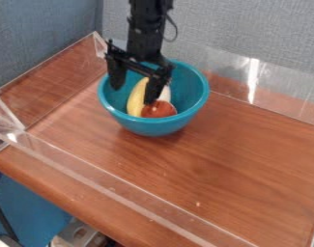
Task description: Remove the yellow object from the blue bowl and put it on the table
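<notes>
The blue bowl point(182, 118) sits at the back middle of the table point(185, 183). In it lie the yellow object point(136, 96), a curved banana shape leaning on the left inner wall, and a toy mushroom with a red-brown cap point(157, 110) and a white stem point(163, 95). My gripper point(137, 84) points straight down into the bowl and is open. Its black fingers point(115, 75) straddle the yellow object, one on each side. I cannot see them pressing on it.
Low clear acrylic walls point(43, 145) edge the tabletop on all sides. A grey-blue backdrop stands behind. Bare wood lies in front of and to the right of the bowl.
</notes>
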### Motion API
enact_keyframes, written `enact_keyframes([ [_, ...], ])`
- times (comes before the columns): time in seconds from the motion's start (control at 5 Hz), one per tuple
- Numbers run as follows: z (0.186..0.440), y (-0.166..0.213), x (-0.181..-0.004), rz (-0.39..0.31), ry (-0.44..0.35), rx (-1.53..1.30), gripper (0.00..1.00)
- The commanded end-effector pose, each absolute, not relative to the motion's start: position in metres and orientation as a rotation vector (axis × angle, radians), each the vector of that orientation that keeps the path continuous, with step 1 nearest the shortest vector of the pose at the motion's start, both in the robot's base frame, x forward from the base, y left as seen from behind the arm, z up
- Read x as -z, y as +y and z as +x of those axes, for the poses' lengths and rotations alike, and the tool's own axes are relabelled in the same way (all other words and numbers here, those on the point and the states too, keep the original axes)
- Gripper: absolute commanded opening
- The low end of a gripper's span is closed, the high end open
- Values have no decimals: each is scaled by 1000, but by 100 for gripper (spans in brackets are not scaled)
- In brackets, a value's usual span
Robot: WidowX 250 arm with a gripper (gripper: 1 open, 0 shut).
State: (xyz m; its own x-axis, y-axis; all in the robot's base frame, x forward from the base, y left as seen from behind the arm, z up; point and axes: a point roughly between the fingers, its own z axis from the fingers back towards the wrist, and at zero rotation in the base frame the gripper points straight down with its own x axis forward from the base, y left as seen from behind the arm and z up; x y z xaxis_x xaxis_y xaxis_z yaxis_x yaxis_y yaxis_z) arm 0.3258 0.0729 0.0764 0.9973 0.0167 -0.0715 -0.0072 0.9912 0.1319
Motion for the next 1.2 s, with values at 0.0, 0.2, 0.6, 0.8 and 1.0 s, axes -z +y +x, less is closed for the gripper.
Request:
enact_keyframes([
  [0.0, 335, 75, -78, 135, 36, -8, 0],
  [0.2, 330, 75, -79, 133, 33, 13, 0],
  [0.6, 333, 51, -151, 80, -125, 99, 0],
  [0.8, 341, 20, -186, 51, -209, 174, 0],
  [1.0, 343, -19, -184, 39, -215, 254, 0],
])
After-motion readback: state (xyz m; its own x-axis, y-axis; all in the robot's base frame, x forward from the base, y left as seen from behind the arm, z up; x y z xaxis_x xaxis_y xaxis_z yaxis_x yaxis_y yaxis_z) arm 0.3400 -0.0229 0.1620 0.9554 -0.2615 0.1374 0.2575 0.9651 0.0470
